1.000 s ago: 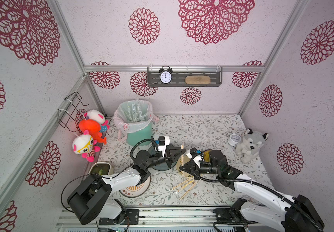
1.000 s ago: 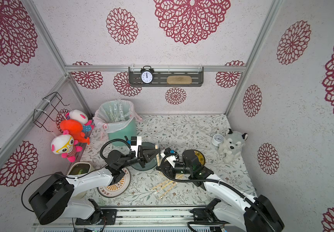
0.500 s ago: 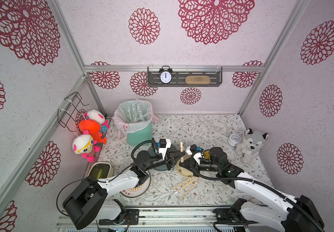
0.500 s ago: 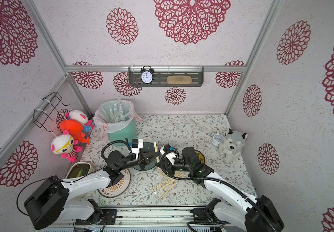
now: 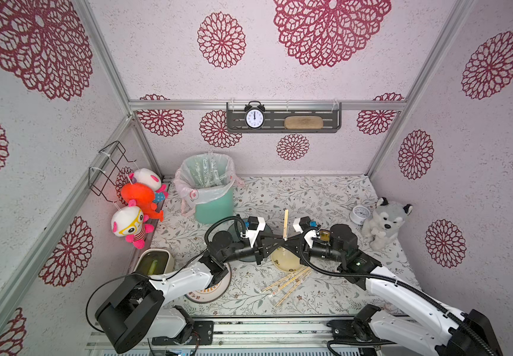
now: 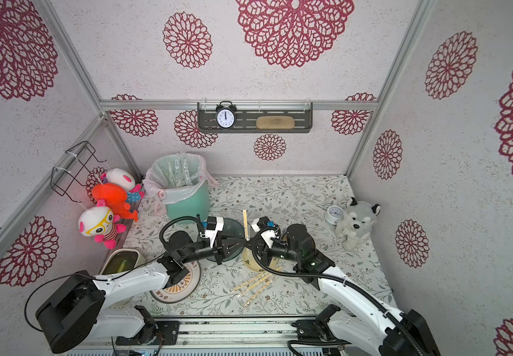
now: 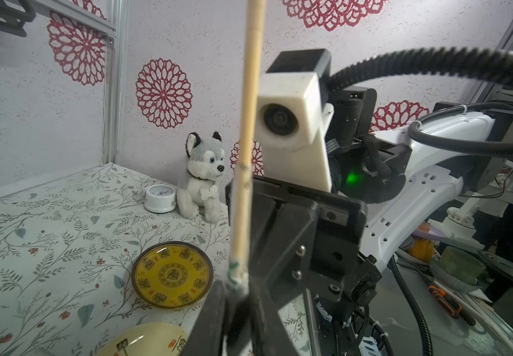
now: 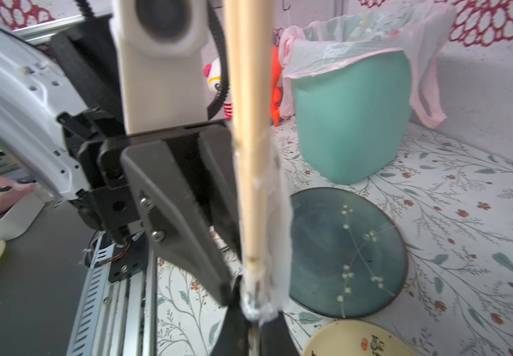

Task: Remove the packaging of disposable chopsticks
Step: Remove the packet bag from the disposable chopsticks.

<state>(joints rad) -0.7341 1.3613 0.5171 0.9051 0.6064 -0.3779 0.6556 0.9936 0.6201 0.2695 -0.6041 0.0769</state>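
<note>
The packaging, a clear crinkly sleeve, sits bunched around the lower end of the disposable chopsticks. These stand upright over the middle of the table, above a cream bowl. The right gripper has its jaws pinched together on that wrapped lower end. The left gripper meets it tip to tip at the same spot, but whether its jaws grip anything I cannot tell. More chopsticks lie loose near the table's front edge, just beside the bowl.
</note>
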